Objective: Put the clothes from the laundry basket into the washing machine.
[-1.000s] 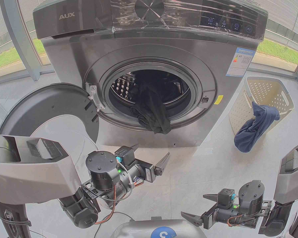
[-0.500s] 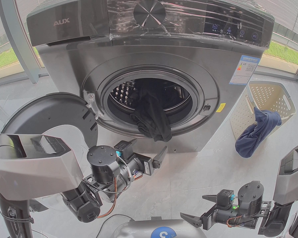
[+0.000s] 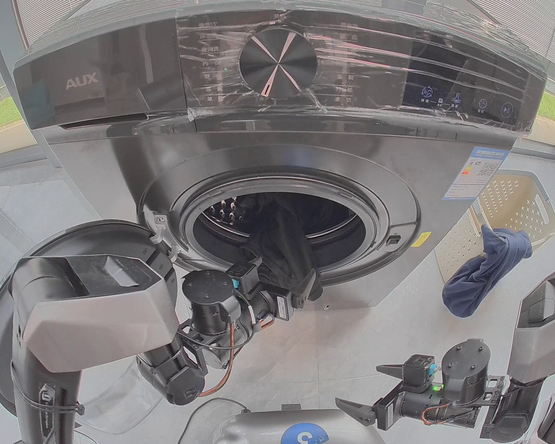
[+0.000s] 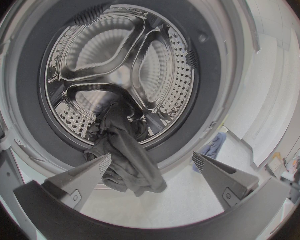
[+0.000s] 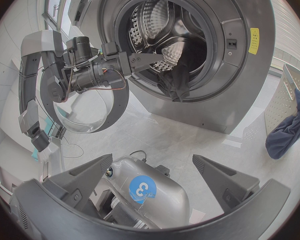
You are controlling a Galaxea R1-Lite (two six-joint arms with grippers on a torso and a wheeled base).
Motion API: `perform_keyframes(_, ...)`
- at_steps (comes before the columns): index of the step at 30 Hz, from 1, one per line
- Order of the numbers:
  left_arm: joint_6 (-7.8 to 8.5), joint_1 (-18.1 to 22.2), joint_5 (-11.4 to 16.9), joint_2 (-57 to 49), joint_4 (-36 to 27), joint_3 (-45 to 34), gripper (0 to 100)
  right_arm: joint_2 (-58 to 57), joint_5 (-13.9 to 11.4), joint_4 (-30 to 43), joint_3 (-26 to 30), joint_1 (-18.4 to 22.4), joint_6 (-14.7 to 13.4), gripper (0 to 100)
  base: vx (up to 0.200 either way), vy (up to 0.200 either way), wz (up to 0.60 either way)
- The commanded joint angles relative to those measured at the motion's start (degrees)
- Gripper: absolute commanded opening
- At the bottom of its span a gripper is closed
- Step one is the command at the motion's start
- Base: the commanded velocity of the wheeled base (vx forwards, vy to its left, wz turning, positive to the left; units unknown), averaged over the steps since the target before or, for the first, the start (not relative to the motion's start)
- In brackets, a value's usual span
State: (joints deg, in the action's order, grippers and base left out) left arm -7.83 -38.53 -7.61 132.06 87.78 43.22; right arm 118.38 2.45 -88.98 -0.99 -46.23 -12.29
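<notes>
The washing machine (image 3: 277,149) stands with its door swung to the left and its drum (image 4: 123,70) exposed. A black garment (image 3: 283,248) hangs out of the drum over the lower lip of the opening. My left gripper (image 3: 293,282) is open right in front of that lip, with the hanging black garment (image 4: 123,144) between and just beyond its fingers. The laundry basket (image 3: 524,205) stands upright to the right of the machine. A navy garment (image 3: 484,272) hangs over the basket's rim, down its outside. My right gripper (image 3: 361,385) is open and holds nothing, low near my base.
The open round door (image 3: 105,238) stands at the left, close to my left arm. Pale tiled floor (image 3: 364,334) lies between the machine, the basket and my right gripper. Windows run behind the machine.
The head camera has moved closer to the machine. My left gripper has advanced from the floor area up to the drum opening, reaching the hanging black garment. The right arm has kept still.
</notes>
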Motion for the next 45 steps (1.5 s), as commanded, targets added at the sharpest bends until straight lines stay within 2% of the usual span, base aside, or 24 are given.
perform_keyframes(1, 1.32, 2.0, -0.7, 5.2, -1.3, 3.8, 100, 0.3, 0.0, -0.6, 0.1, -0.2, 0.0, 100, 0.0, 0.0, 0.0)
perform_keyframes(3, 3.7, 3.5, -1.4, 7.7, -2.0, 6.2, 100, 0.3, 0.0, -0.6, 0.1, -0.2, 0.0, 100, 0.0, 0.0, 0.0)
perform_keyframes(4, 3.96, 3.9, -1.4, 8.5, -2.4, 7.3, 100, 0.4, 0.0, -0.6, 0.1, -0.3, 0.0, 100, 0.0, 0.0, 0.0)
perform_keyframes(7, 4.05, 4.8, -0.8, 9.9, -4.5, 10.1, 100, 0.7, 0.0, -0.6, 0.1, -0.3, 0.0, 100, 0.0, 0.0, 0.0)
perform_keyframes(8, 4.13, 5.5, -0.7, 10.9, -7.3, 12.5, 100, 0.8, 0.0, -0.6, 0.1, -0.3, 0.0, 100, 0.0, 0.0, 0.0)
perform_keyframes(13, 4.13, 5.8, -0.8, 13.8, -9.9, 19.4, 100, 1.1, 0.0, -0.6, 0.2, -0.3, 0.0, 100, 0.0, 0.0, 0.0)
perform_keyframes(20, 4.4, 6.1, -1.1, 15.9, -12.3, 25.1, 100, 1.8, 0.0, -0.6, 0.1, -0.3, -0.1, 100, 0.0, 0.0, 0.0)
perform_keyframes(21, 4.4, 6.1, -1.2, 15.9, -12.4, 25.8, 0, 1.8, 0.0, -0.6, 0.1, -0.3, -0.1, 100, 0.0, 0.0, 0.0)
perform_keyframes(25, 3.87, 6.1, -1.3, 15.8, -12.9, 29.3, 0, 1.8, 0.0, -0.6, 0.0, -0.4, -0.1, 100, 0.0, 0.0, 0.0)
perform_keyframes(28, 1.41, 6.6, -1.6, 15.7, -14.0, 33.4, 0, 1.8, 0.0, -0.6, -0.1, -0.4, 0.0, 100, 0.0, 0.0, 0.0)
perform_keyframes(29, -0.61, 7.2, -1.7, 15.8, -15.1, 36.8, 0, 1.8, 0.0, -0.6, 0.0, -0.4, -0.1, 100, 0.0, 0.0, 0.0)
perform_keyframes(33, -3.6, 9.8, -2.2, 16.7, -18.0, 46.3, 0, 1.8, 0.0, -0.6, 0.1, -0.4, -0.1, 100, 0.0, 0.0, 0.0)
perform_keyframes(35, -4.13, 10.8, -2.6, 18.2, -18.7, 50.5, 0, 1.8, 0.0, -0.6, 0.0, -0.4, -0.1, 100, 0.0, 0.0, 0.0)
perform_keyframes(40, -4.13, 12.7, -3.0, 22.0, -20.5, 58.6, 0, 1.9, 0.0, -0.6, -0.1, -0.4, -0.1, 100, 0.0, 0.0, 0.0)
perform_keyframes(45, -4.13, 12.9, -3.0, 23.9, -21.4, 62.1, 0, 2.0, 0.0, -0.6, -0.1, -0.4, -0.1, 100, 0.0, 0.0, 0.0)
